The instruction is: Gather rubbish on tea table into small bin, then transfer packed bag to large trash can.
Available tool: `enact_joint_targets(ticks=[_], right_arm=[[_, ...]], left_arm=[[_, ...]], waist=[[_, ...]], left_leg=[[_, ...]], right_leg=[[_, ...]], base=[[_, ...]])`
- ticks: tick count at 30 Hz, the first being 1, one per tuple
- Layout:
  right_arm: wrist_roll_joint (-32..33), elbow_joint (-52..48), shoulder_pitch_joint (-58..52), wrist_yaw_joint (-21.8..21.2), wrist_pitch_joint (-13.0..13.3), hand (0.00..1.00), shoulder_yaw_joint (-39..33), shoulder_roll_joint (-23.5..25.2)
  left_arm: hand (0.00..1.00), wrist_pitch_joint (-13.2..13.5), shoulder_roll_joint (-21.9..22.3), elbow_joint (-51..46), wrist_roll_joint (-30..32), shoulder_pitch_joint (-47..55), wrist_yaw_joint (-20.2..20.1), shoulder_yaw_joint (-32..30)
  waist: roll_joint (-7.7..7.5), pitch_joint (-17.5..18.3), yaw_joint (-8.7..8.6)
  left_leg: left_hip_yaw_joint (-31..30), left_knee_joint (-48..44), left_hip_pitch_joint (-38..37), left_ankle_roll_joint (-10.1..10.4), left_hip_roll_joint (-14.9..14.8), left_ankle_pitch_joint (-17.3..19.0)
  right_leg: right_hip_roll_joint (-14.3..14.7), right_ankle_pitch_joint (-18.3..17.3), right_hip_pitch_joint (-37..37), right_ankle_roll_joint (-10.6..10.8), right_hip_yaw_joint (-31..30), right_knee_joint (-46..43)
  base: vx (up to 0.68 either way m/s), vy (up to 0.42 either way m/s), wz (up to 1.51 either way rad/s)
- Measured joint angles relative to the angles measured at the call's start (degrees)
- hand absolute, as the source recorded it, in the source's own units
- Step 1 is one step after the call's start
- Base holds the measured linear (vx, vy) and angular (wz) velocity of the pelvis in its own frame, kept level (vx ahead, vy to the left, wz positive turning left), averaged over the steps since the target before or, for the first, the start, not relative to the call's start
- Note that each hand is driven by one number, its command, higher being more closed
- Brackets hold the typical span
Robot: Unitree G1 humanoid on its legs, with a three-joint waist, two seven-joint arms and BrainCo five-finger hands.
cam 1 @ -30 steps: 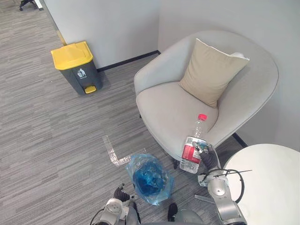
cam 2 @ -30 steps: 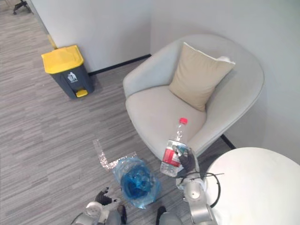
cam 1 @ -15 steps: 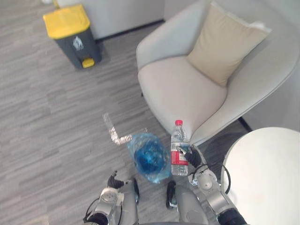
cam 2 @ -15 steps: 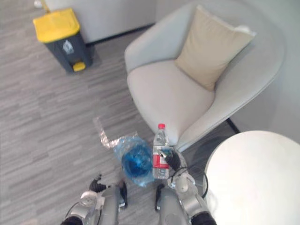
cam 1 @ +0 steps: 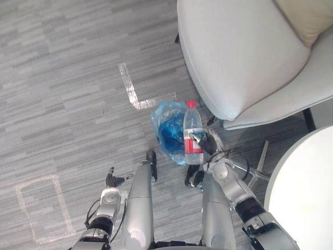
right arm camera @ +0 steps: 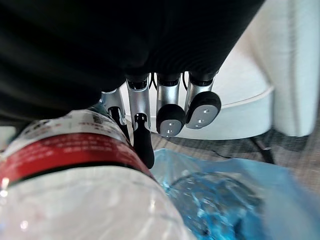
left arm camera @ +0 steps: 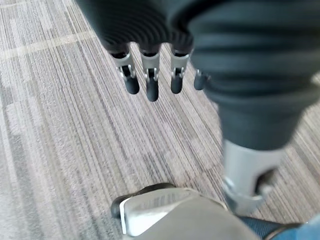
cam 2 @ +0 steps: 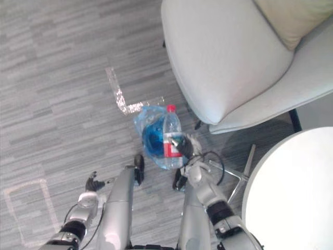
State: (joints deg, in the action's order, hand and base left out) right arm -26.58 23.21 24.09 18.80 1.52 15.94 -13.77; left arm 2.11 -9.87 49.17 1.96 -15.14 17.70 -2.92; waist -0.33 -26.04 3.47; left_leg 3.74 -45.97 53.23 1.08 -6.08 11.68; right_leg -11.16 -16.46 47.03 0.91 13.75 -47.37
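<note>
A clear plastic water bottle (cam 1: 193, 133) with a red cap and red label stands upright in my right hand (cam 1: 206, 144), whose fingers (right arm camera: 166, 111) curl round its label. The bottle (right arm camera: 75, 165) hangs over the right side of the small bin lined with a blue bag (cam 1: 168, 132), which stands on the carpet by the armchair. The bag's (right arm camera: 225, 197) open mouth lies just past the bottle. My left hand (cam 1: 111, 180) hangs low at the left over bare carpet, its fingers (left arm camera: 148, 86) straight and holding nothing.
A light grey armchair (cam 1: 244, 57) stands just behind and to the right of the bin. The round white tea table (cam 1: 307, 192) is at the lower right. Silver tape marks (cam 1: 132, 94) lie on the grey carpet, with a taped square (cam 1: 41, 208) at the left.
The camera has tilted down, so the yellow-lidded can has left the view and the cushion shows only in part. My right hand has carried the bottle left, from the chair's front edge to over the blue bag.
</note>
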Motion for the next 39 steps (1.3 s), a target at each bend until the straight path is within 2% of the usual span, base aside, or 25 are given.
enact_joint_targets(ticks=[3,8,12,14,21,22,28,39], right_arm=[[-0.11,0.05,4.21,0.64,-0.73,1.0,-0.04,-0.7],[-0.5,1.66,10.04,2.11,-1.83,1.0,-0.26,-2.51],[-0.37,14.58,17.31,2.37,-2.66,1.0,-3.02,-2.82],[-0.36,15.78,18.05,2.51,-2.93,1.0,-4.18,-3.89],[-0.35,20.54,20.07,2.52,-3.22,1.0,-4.57,-5.43],[-0.35,20.55,20.08,2.53,-3.22,0.0,-4.57,-5.43],[-0.36,20.56,19.53,3.11,-3.16,0.0,-4.57,-5.09],[-1.08,18.39,15.73,4.65,-3.01,0.0,-4.5,-0.79]], left_arm=[[0.0,0.24,0.09,-1.81,-0.19,-3.22,0.48,-0.17],[0.0,0.33,0.64,-3.55,-1.24,-5.96,0.99,-0.15],[0.0,1.34,1.15,-3.76,-1.68,-6.17,0.91,-0.07],[0.0,1.68,1.57,-3.7,-2.06,-6.4,0.86,-0.04],[0.0,2.35,1.98,-2.33,-2.09,-6.79,0.86,0.39],[0.0,2.37,1.98,-2.31,-2.09,-6.79,0.87,0.39],[0.0,2.45,2.01,-1.2,-2.08,-7.25,0.92,0.36],[0.0,2.14,2.07,-1.19,-2.05,-7.27,1.14,-0.72]], waist=[[-0.14,-0.85,0.22],[-0.23,-2.67,1.5],[-0.21,-2.67,2.01],[-0.21,-2.66,2.69],[-0.16,-2.64,3.03],[-0.16,-2.64,3.03],[0.06,-2.46,3.02],[-0.02,-2.14,3.16]], left_leg=[[-1.17,-1.79,5.63,-0.42,0.99,-0.44],[-1.46,-2.37,9.97,-0.65,2.05,-0.96],[-2.22,-2.07,11.46,-0.63,2.76,-1.69],[-2.32,-1.96,12.12,-0.57,2.95,-1.9],[-2.73,-0.81,12.4,-0.38,3.66,-2.8],[-2.73,-0.76,12.39,-0.37,3.66,-2.84],[-2.66,-0.67,12.28,-0.39,3.58,-2.91],[-1.86,-1.15,11.13,-0.37,2.32,-2.91]], right_leg=[[-0.87,-0.4,4.91,0.13,0.42,-2.42],[-1.98,-0.87,9.33,0.14,0.45,-4.23],[-2.45,-0.9,10.39,0.16,1.07,-4.31],[-2.64,-0.92,11.05,0.15,1.14,-4.42],[-3.19,-1.01,11.37,0.04,1.46,-4.47],[-3.19,-1.01,11.37,0.04,1.47,-4.46],[-3.1,-0.97,11.4,-0.04,1.37,-4.45],[-1.78,-0.6,11.14,-0.64,0.19,-4.48]], base=[[-0.02,0.015,0.19],[-0.02,-0.018,0.12],[0.0,-0.031,0.11],[-0.01,-0.028,0.1],[-0.02,-0.025,0.07],[-0.04,-0.037,0.02],[-0.01,-0.011,0.0],[-0.03,-0.038,-0.07]])
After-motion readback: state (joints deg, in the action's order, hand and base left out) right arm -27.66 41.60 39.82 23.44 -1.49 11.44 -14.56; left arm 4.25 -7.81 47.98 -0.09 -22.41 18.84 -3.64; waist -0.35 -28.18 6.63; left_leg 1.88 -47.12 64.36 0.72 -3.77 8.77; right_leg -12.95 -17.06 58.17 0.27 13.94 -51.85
